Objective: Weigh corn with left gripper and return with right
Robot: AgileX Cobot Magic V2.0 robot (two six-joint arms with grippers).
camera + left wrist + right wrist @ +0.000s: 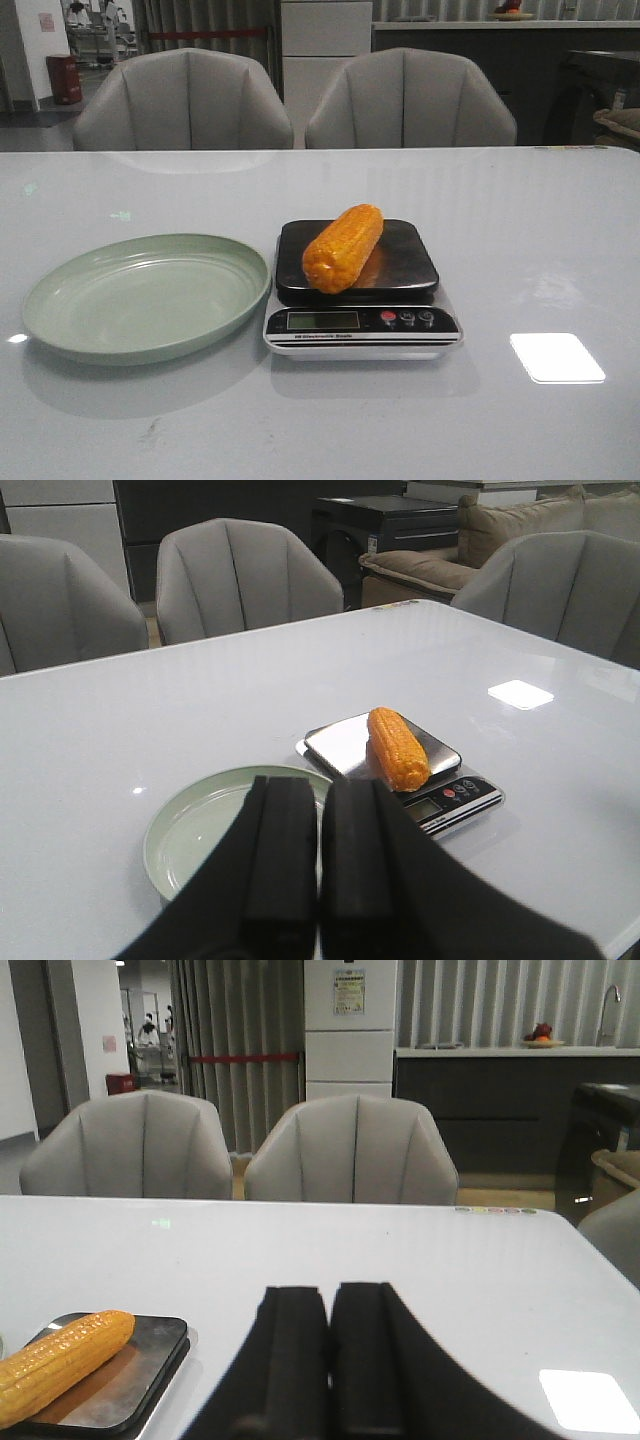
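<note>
The corn [343,247], an orange-yellow cob, lies diagonally on the black platform of the kitchen scale [360,310] at the table's middle. It also shows in the left wrist view [397,747] and in the right wrist view [60,1362]. No arm shows in the front view. My left gripper [320,785] is shut and empty, raised well back from the plate and the scale. My right gripper [331,1292] is shut and empty, to the right of the scale and apart from it.
A pale green plate [60,300] lies empty just left of the scale, nearly touching it. Two grey chairs [185,100] stand behind the table's far edge. A bright light patch [556,357] lies on the table at the right.
</note>
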